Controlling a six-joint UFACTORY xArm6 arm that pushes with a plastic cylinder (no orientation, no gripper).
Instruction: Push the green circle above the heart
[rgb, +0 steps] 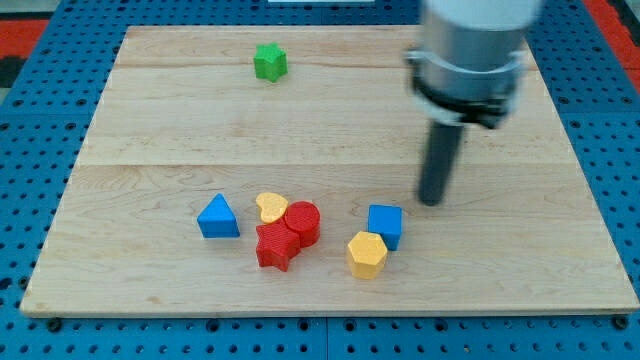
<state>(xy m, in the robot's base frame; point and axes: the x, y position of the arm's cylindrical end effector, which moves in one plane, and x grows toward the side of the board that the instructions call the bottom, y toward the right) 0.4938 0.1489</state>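
Observation:
The yellow heart (269, 207) lies low on the board, left of centre, touching a red circle (304, 220) on its right. A red star (277, 246) sits just below them. The only green block I see is a green star (269, 62) near the view's top. No green circle shows. My arm's grey body (470, 50) covers the board's upper right. My tip (431, 201) rests on the board right of the heart, just above and right of a blue cube (385, 224), with a small gap between them.
A blue triangle (218, 217) lies left of the heart. A yellow hexagon (367, 254) touches the blue cube's lower left. The wooden board (150, 130) sits on a blue pegboard surface (30, 150).

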